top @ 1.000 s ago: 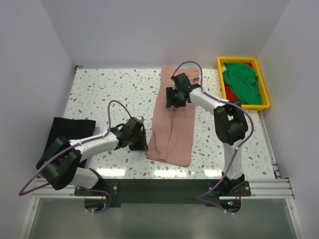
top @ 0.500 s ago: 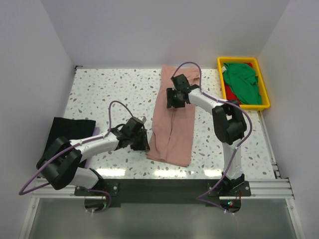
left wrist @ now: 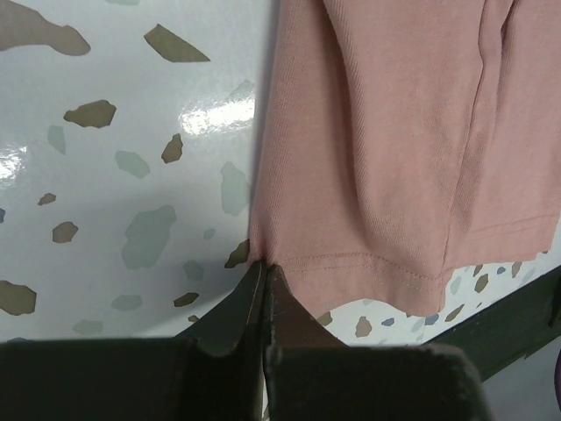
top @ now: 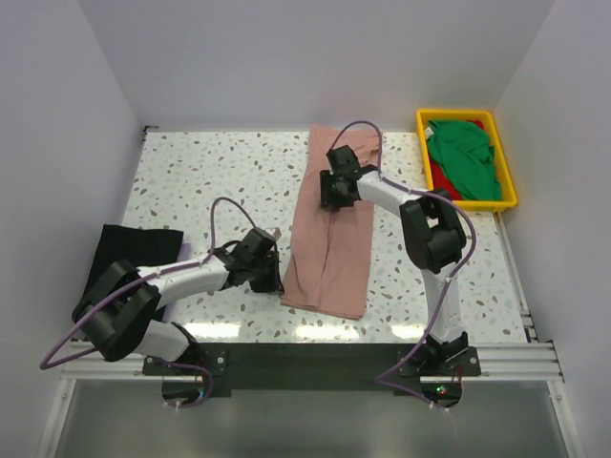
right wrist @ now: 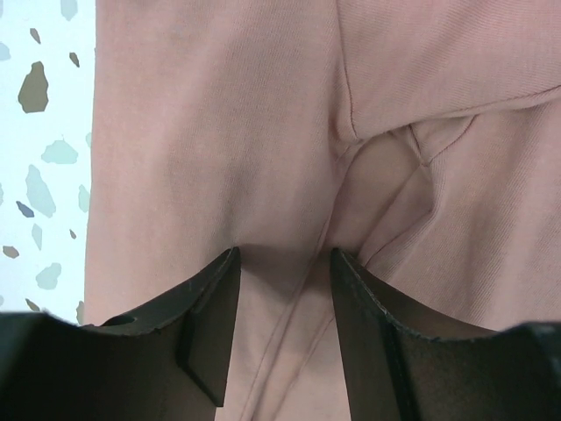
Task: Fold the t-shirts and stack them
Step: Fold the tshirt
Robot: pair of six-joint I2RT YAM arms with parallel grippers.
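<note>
The dusty pink t-shirt lies folded into a long strip down the middle of the table. My left gripper is at its near left corner. In the left wrist view the left gripper is shut, pinching the hem corner of the pink t-shirt. My right gripper rests on the strip's far half. Seen from the right wrist, the right gripper is open, its tips pressed onto the pink t-shirt astride a seam fold. A black t-shirt lies at the left edge.
A yellow tray at the far right holds a green t-shirt on top of a red one. The table's near edge is a black rail. White walls close in both sides.
The left jaws have closed on the pink hem corner. The right gripper has narrowed a little and lowered onto the shirt.
</note>
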